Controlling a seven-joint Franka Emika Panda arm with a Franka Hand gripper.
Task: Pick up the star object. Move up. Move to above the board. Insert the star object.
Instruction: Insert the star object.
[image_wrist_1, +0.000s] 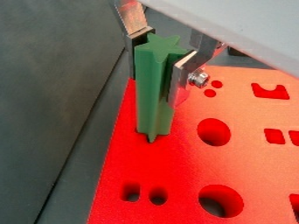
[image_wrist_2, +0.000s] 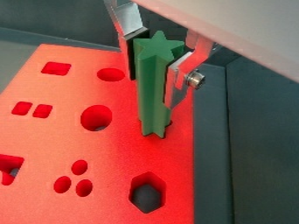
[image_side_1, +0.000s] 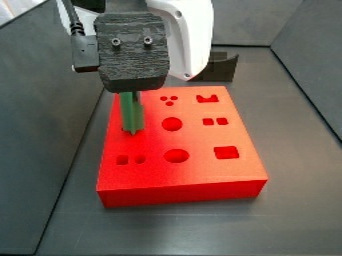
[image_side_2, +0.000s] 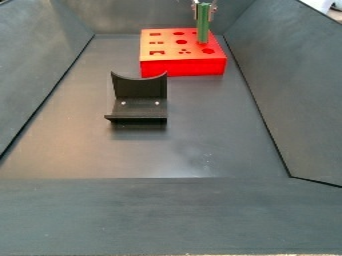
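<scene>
Nearest in both wrist views: the pincer, flat silver plates clamped on the upper part of the star object, one plate pressed to each flank, a screw head showing on the finger toward the board's middle. A tall bright green peg, matte, star-ridged in section, pointed ridges visible at its top end. Standing upright, lower end meeting the board at its edge strip; whether seated in a hole or only resting on the surface, cannot tell, the foot masking whatever lies beneath.

Beyond the peg, a flat bright red block, fine grainy matte top, cut with round holes, paired small squares, a hexagon, a triple-dot cluster and a notched rectangle. Near corners cropped by the picture edges.

In a side view, a black ribbed pincer housing with a white arm shell behind, hiding the peg's top; only the lower green shaft showing, at about 10 o'clock on the red block. Dark grey smooth worktop around it.

In a side view from farther off, the fixture near centre, dark L-shaped bracket on a base plate; past it at 12 o'clock the red block with the green peg upright at its 2 o'clock corner, top just inside the frame.
</scene>
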